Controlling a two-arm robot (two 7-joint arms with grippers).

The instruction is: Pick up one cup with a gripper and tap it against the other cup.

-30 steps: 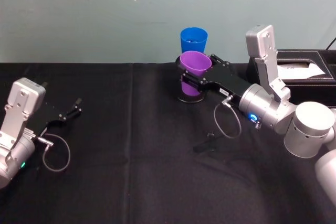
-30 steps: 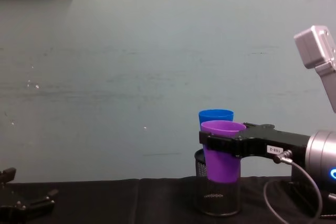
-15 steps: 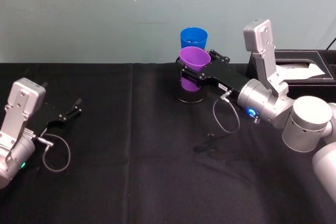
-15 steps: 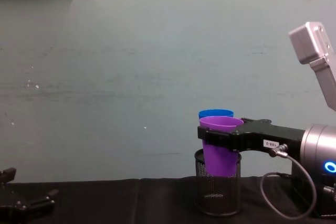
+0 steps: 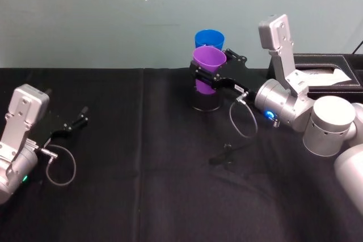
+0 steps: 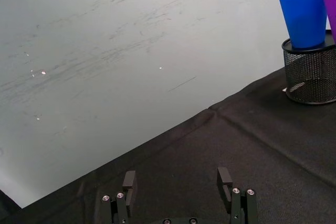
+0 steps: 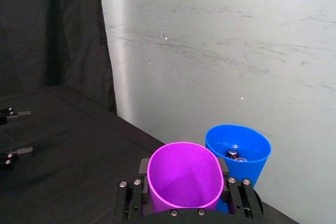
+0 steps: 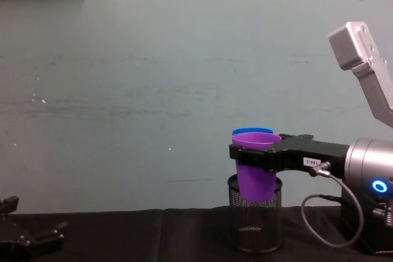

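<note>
My right gripper (image 5: 208, 76) is shut on the purple cup (image 5: 207, 67), gripping it around its upper wall. It holds the cup about upright above the black mesh holder (image 5: 204, 102). In the chest view the purple cup (image 8: 256, 170) has its base at the mouth of the holder (image 8: 255, 225). The blue cup (image 5: 209, 39) stands just behind, its base on top of the holder. In the right wrist view the purple cup (image 7: 184, 177) and the blue cup (image 7: 239, 150) have their rims close together; whether they touch is unclear. My left gripper (image 5: 76, 122) rests open at the table's left.
A black tissue box (image 5: 326, 72) stands at the back right, behind my right arm. A small dark cable piece (image 5: 223, 156) lies on the black tablecloth in front of the holder. The pale wall runs right behind the cups.
My right gripper has raised the purple cup and carried it back toward the blue cup, so their rims are nearer. The left arm has not moved.
</note>
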